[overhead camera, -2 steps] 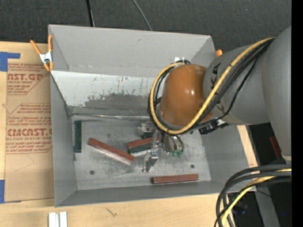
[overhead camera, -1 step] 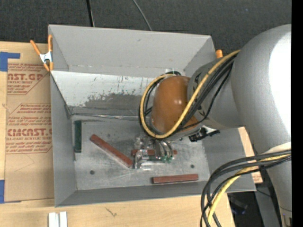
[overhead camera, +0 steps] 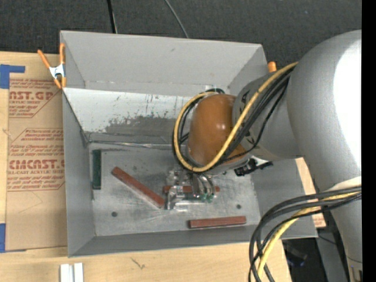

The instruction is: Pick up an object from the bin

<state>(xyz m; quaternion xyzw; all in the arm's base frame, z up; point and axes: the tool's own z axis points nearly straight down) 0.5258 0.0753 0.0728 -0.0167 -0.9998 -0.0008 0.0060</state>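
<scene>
The gripper (overhead camera: 189, 194) sat low at the near end of the slanted red bar (overhead camera: 136, 185) mid-floor of the bin (overhead camera: 75, 169), clenched or released I could not tell, and should probably straddle that bar squarely before lifting

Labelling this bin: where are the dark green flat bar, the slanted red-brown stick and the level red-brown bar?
Dark green flat bar (overhead camera: 96, 169): camera view, mid-length.
Slanted red-brown stick (overhead camera: 136, 186): camera view, mid-length.
Level red-brown bar (overhead camera: 217, 222): camera view, its middle.
</scene>
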